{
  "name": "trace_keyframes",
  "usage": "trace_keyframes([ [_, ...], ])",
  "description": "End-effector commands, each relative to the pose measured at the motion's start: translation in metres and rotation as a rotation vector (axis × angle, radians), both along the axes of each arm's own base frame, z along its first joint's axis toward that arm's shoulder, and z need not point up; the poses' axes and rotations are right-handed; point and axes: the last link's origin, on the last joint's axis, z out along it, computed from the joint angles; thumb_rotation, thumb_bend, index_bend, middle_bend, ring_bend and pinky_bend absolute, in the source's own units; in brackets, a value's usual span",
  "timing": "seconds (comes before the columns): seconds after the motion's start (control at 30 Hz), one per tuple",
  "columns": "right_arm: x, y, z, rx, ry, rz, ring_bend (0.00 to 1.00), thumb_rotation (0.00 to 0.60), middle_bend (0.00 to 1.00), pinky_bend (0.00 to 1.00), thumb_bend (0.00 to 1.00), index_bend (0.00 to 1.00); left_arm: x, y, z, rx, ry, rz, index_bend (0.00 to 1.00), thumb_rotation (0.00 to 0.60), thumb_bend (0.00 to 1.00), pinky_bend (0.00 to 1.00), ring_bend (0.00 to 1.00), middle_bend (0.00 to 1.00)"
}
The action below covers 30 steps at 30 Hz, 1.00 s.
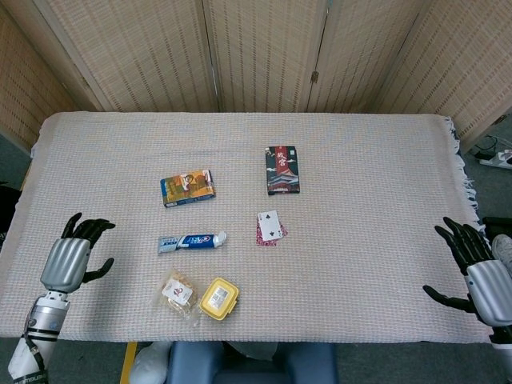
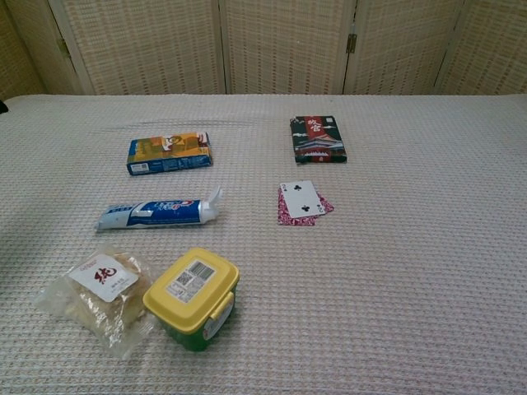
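My left hand (image 1: 74,256) hovers over the table's front left part, fingers apart, holding nothing; the toothpaste tube (image 1: 191,241) (image 2: 158,212) lies to its right. My right hand (image 1: 476,272) is at the front right edge, fingers spread and empty. Only a fingertip of my left hand shows in the chest view. On the cloth lie an orange and blue box (image 1: 187,187) (image 2: 169,152), a dark card box (image 1: 282,170) (image 2: 317,139), three playing cards (image 1: 270,227) (image 2: 302,202), a clear snack packet (image 1: 177,294) (image 2: 95,294) and a yellow-lidded tub (image 1: 218,298) (image 2: 193,298).
A pale woven cloth covers the table (image 1: 360,200). Folding wicker screens (image 1: 264,48) stand behind its far edge. A blue seat (image 1: 248,362) sits below the near edge.
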Motion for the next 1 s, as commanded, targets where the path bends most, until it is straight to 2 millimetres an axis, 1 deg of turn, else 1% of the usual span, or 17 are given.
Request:
trace_keyframes([
  [0.03,0.0,-0.001,0.0,0.001,0.001,0.001,0.0,0.6,0.03,0.0,0.21,0.0,0.024,0.03,-0.023,-0.081,0.029,-0.04,0.26,0.6,0.34,0.08,0.21,0.26],
  [0.17,0.0,-0.002,0.001,0.0,-0.001,-0.001,0.0,0.6,0.03,0.0,0.21,0.0,0.041,0.046,-0.051,-0.146,0.064,-0.065,0.25,0.6,0.3,0.07,0.2,0.26],
  [0.33,-0.002,-0.003,0.001,0.002,0.002,-0.01,0.0,0.6,0.03,0.0,0.21,0.0,0.057,0.058,-0.086,-0.197,0.127,-0.096,0.24,0.6,0.29,0.07,0.2,0.26],
  [0.43,-0.003,-0.004,0.001,0.002,0.001,-0.014,0.0,0.6,0.03,0.0,0.21,0.0,0.062,0.063,-0.105,-0.215,0.153,-0.091,0.24,0.6,0.29,0.08,0.2,0.26],
  [0.6,-0.005,-0.005,0.0,0.003,0.0,-0.02,0.0,0.6,0.03,0.0,0.21,0.0,0.065,0.069,-0.132,-0.23,0.203,-0.081,0.23,0.6,0.29,0.08,0.2,0.26],
  [0.7,-0.005,-0.005,0.0,0.004,0.001,-0.022,0.0,0.6,0.03,0.0,0.21,0.0,0.062,0.074,-0.141,-0.206,0.253,-0.076,0.23,0.6,0.29,0.08,0.2,0.26],
  [0.8,-0.006,-0.005,0.0,0.005,0.001,-0.024,0.0,0.6,0.03,0.0,0.21,0.0,0.057,0.081,-0.146,-0.191,0.261,-0.042,0.24,0.6,0.29,0.09,0.21,0.26],
  [1.0,-0.009,-0.004,0.0,-0.001,-0.003,-0.036,0.0,0.6,0.03,0.0,0.21,0.0,0.04,0.091,-0.144,-0.152,0.275,0.021,0.28,0.6,0.29,0.1,0.24,0.28],
])
